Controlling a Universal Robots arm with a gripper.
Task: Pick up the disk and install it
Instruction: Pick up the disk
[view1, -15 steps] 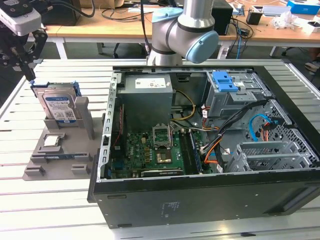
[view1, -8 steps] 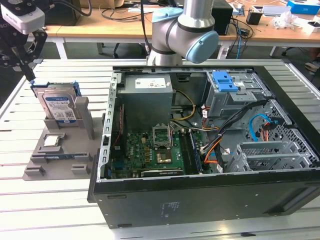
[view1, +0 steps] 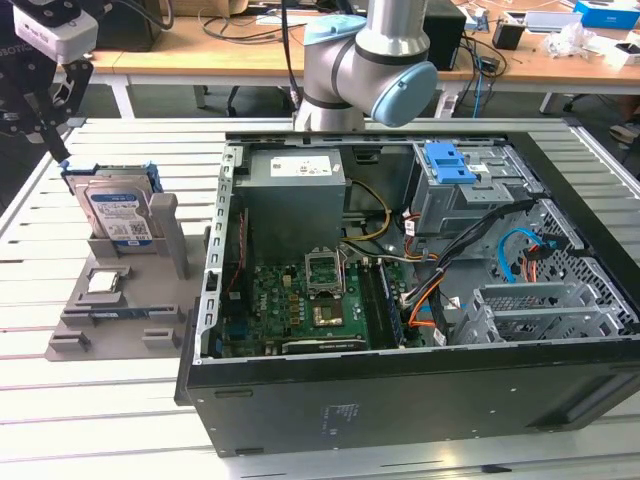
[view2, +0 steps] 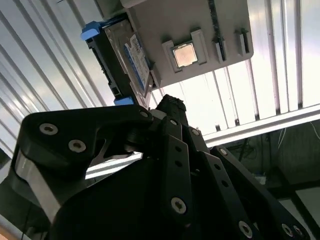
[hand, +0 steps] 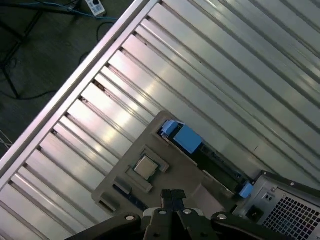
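Claw (hand: 173, 196) pinched closed, empty, hovering above the disk (view1: 118, 214), which stands upright below it in grey holder (view1: 168, 232); risk: descending unopened probably strikes the top edge and tips it.

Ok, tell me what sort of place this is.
Probably a robotics lab or workshop bench for PC assembly. An open computer case sits on a slatted metal table. A grey fixture beside it holds the disk and a CPU chip. Cluttered desks stand behind.

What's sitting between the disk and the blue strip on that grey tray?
A small square silver chip in its own recess, clearest in the wrist views.
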